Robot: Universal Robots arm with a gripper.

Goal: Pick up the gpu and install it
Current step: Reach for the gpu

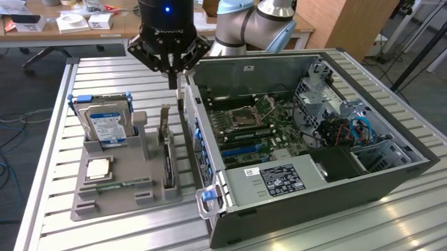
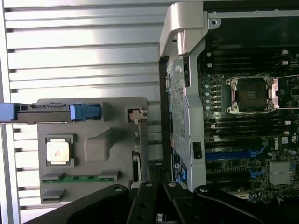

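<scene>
Step in hand: approach for the pick-up; the grasp is not yet made.

The gripper hangs above the slatted table, over the gap between the grey fixture tray and the near wall of the open computer case. Its fingers point straight down and appear drawn together with nothing between them; the tips are dark against a dark background, so this is judged rather than certain.

The gpu stands edge-on in the tray slot nearest the case, its metal bracket rising at the end towards the gripper. It is untouched and sits lower than the fingertips and apart from them. The hard drive, the processor and the memory stick occupy other places in the tray.

Requirement, as assessed: the pick-up calls for the fingers to part, line up across the thin top edge of the card, and descend squarely, keeping off the case wall just beside it. The blue expansion slots on the board are unoccupied.
</scene>
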